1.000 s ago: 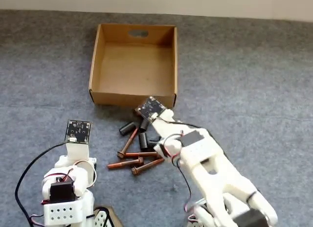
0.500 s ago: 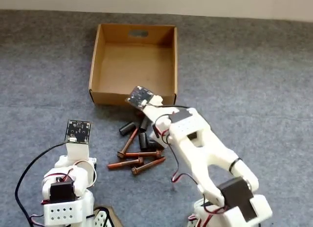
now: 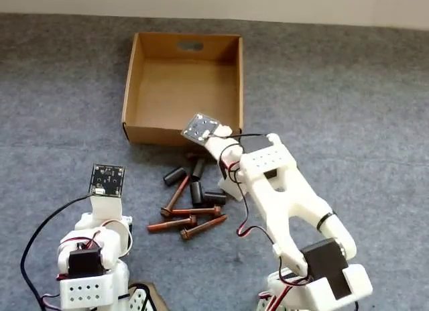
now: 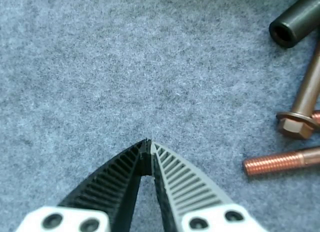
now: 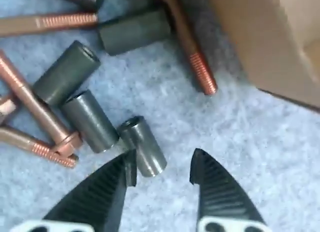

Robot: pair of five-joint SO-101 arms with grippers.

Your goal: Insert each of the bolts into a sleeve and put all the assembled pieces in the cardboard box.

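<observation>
Several dark sleeves (image 3: 196,192) and copper bolts (image 3: 171,224) lie loose on the grey carpet in front of the cardboard box (image 3: 181,133). My right gripper (image 5: 162,162) is open just above them, with one upright-looking sleeve (image 5: 145,147) beside its dark finger (image 5: 117,179) and nothing held. Other sleeves (image 5: 65,72) and a bolt (image 5: 190,47) lie farther out, near the box corner (image 5: 265,37). My left gripper (image 4: 147,144) is shut on nothing over bare carpet, with a sleeve (image 4: 295,24) and two bolts (image 4: 305,92) off to its side.
The box interior (image 3: 184,90) holds nothing. My right arm (image 3: 281,190) stretches from the near right edge up to the box's front wall. My left arm (image 3: 90,257) sits folded at the near left. Carpet spreads open to the right of the box.
My right arm has swung its wrist up toward the box's front wall, uncovering a sleeve that it hid. The left arm and the loose parts have not moved.
</observation>
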